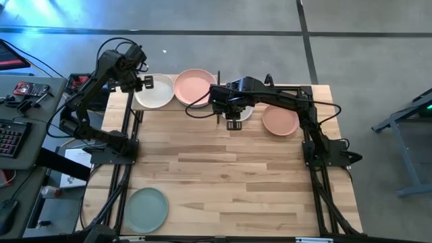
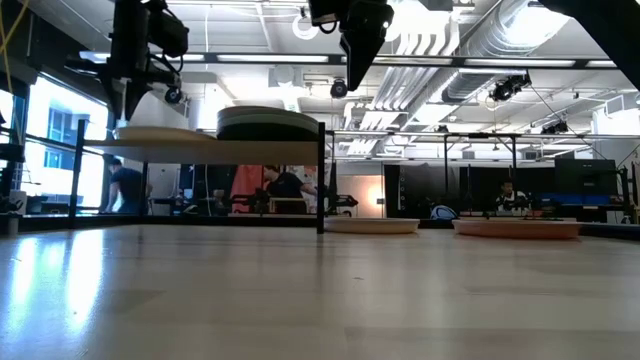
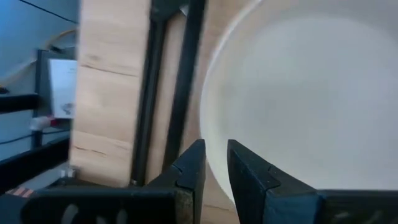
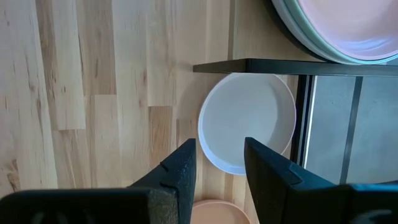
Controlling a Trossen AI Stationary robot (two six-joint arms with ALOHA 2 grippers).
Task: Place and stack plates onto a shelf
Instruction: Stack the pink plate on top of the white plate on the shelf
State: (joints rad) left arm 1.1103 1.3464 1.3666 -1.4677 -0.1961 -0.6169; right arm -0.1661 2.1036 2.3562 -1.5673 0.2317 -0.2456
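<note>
The left gripper (image 3: pixel 214 171) hangs over the white plate's (image 3: pixel 311 99) rim on the shelf (image 1: pixel 145 108) at the worktop's far left corner; whether it grips, I cannot tell. The right gripper (image 4: pixel 217 165), open, hovers above another white plate (image 4: pixel 245 121). Plates look stiff, breakable; take the rim. No writing readable.

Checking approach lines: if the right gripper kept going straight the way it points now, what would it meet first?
Most likely the white plate on the table, centred ahead of the open right gripper beside the shelf's edge; depth is uncertain.
</note>
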